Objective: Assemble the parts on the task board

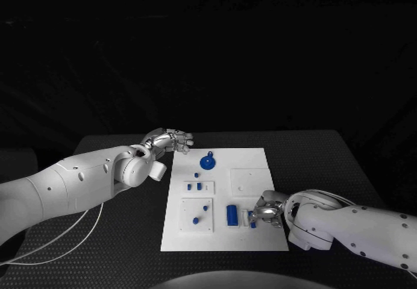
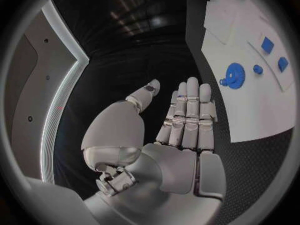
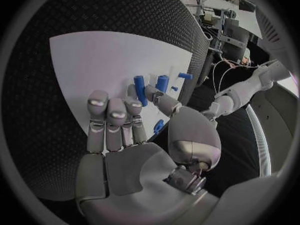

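Black textured bench (image 1: 113,241), dark room behind. Left hand (image 1: 167,141) hovers off the task board's (image 1: 261,241) 10 o'clock corner, fingers (image 2: 187,115) straight, together, released, holding nothing. White task board mid-bench. Blue gear part (image 1: 208,162) near its 12 o'clock edge; small blue parts (image 1: 196,186) below it; blue cylinder (image 1: 232,215) toward 5 o'clock. Right hand (image 1: 265,211) rests at the board's 4 o'clock edge; whether its fingers (image 3: 109,117) grasp a part I cannot tell.

Empty left hand (image 2: 181,135) beside task board (image 2: 262,110)
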Motion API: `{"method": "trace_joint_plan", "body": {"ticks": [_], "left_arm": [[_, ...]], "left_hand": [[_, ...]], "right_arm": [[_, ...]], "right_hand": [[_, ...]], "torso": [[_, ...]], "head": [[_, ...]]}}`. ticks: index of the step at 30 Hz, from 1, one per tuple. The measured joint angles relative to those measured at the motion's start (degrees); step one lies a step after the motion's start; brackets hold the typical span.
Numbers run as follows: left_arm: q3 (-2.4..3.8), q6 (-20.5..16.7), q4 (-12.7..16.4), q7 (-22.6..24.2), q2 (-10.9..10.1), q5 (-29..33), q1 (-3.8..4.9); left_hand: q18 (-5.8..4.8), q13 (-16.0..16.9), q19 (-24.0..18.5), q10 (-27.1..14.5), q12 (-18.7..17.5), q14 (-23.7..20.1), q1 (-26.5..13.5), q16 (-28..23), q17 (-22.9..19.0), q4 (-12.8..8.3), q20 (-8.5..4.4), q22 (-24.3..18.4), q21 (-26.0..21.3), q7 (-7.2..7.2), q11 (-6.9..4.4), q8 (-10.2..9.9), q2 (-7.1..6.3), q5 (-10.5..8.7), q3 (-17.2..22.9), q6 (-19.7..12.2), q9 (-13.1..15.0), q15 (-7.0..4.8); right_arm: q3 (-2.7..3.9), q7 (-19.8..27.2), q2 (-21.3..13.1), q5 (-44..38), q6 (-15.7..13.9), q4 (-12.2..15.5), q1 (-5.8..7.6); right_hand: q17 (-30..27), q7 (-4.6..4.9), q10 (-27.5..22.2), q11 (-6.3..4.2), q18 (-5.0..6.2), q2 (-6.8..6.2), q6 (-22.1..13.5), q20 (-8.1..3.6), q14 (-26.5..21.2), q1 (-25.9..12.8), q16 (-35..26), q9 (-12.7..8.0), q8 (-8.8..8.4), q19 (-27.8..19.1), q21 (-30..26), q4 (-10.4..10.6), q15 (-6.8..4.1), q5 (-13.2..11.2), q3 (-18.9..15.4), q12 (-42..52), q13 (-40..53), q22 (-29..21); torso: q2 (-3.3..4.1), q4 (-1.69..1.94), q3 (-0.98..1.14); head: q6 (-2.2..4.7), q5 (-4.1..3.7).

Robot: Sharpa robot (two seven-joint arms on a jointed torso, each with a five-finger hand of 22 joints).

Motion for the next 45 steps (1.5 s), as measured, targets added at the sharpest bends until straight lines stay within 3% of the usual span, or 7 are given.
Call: {"method": "trace_joint_plan", "body": {"ticks": [14, 24, 31, 38, 45], "left_arm": [[0.0, 0.08, 0.22, -0.15, -0.17, 0.0, 0.0], [0.0, 0.22, 0.4, -0.28, -0.12, 0.0, 0.0], [0.0, 0.3, 0.4, -0.39, -0.14, 0.0, 0.0], [0.0, 0.4, 0.41, -0.46, -0.16, 0.0, 0.0], [0.0, 0.46, 0.47, -0.52, -0.27, 0.0, 0.0]], "left_hand": [[-0.06, 0.01, 0.0, 0.0, 0.0, 0.0, 0.0, -0.22, 0.05, 0.0, 0.0, 0.05, 0.0, 0.0, 0.0, 0.0, 0.0, 0.0, 0.0, 0.0, 0.05, 0.0], [-0.12, 0.01, 0.0, 0.0, 0.0, 0.0, 0.0, -0.22, 0.11, 0.16, 0.0, 0.05, 0.0, 0.0, 0.0, 0.0, 0.0, 0.0, 0.16, 0.0, 0.05, 0.0], [-0.19, -0.04, 0.0, 0.0, 0.0, 0.0, 0.0, -0.22, 0.1, 0.16, 0.0, 0.09, -0.23, 0.0, 0.0, 0.0, 0.0, 0.0, 0.16, 0.0, 0.04, 0.0], [0.37, -0.03, 0.0, 0.0, 0.0, 0.0, 0.0, -0.22, 0.16, 0.16, 0.0, 0.09, -0.23, 0.0, 0.0, 0.0, 0.0, 0.0, 0.16, 0.0, 0.04, 0.0], [0.37, -0.03, 0.0, 0.0, 0.0, 0.0, 0.0, -0.22, 0.21, 0.29, 0.0, 0.14, -0.23, 0.0, 0.0, 0.0, 0.0, 0.0, 0.02, 0.0, 0.04, 0.0]], "right_arm": [[0.02, 0.1, 1.34, 1.14, -0.66, -1.07, 0.01], [0.15, -0.47, 2.47, 1.35, 0.89, -2.48, 0.17], [0.06, -0.78, 2.66, 1.37, 1.32, -2.62, 0.12], [0.05, -0.85, 2.7, 1.37, 1.35, -2.61, 0.1], [0.03, -0.85, 2.5, 1.37, 1.42, -2.3, 0.09]], "right_hand": [[-0.01, -0.01, 0.0, 0.0, 0.0, -0.01, -0.01, 0.0, 0.08, 0.01, 0.0, 0.25, 0.0, 0.0, 0.0, 0.0, 0.07, -0.02, -0.02, 0.0, 0.0, -0.06], [0.07, -0.01, 0.0, 0.0, 0.0, 0.28, -0.01, 0.01, 0.22, -0.33, -0.23, 0.65, 0.26, 0.01, 0.0, 0.01, 0.0, -0.46, -1.63, -0.23, 0.0, -0.22], [0.22, -0.02, 0.01, 0.01, 0.08, -2.38, -0.01, 0.08, 0.52, -3.02, -0.46, 0.31, 0.01, 0.12, 0.0, 0.67, -0.08, -3.75, -5.43, -0.23, 0.06, -0.43], [0.34, -0.02, 0.03, 0.03, 0.16, -5.63, 0.0, -0.1, 0.7, -5.14, -0.45, 0.31, 0.02, 0.33, 0.0, 2.29, -0.11, -3.78, -7.85, -0.23, 0.15, -0.59], [0.47, -0.03, 0.1, 0.1, 0.2, -7.28, 0.0, -0.04, 0.49, -6.34, -0.45, 0.5, 0.01, 0.43, 0.0, 3.76, -0.32, -3.78, -9.58, -0.27, 0.22, -0.73]], "torso": [[0.06, 0.1, -0.01], [0.08, 0.1, -0.03], [0.09, 0.07, -0.01], [0.09, 0.05, -0.01], [0.09, 0.04, 0.0]], "head": [[-0.06, 0.25], [-0.02, 0.46], [-0.1, 0.57], [-0.18, 0.68], [-0.23, 0.74]]}}
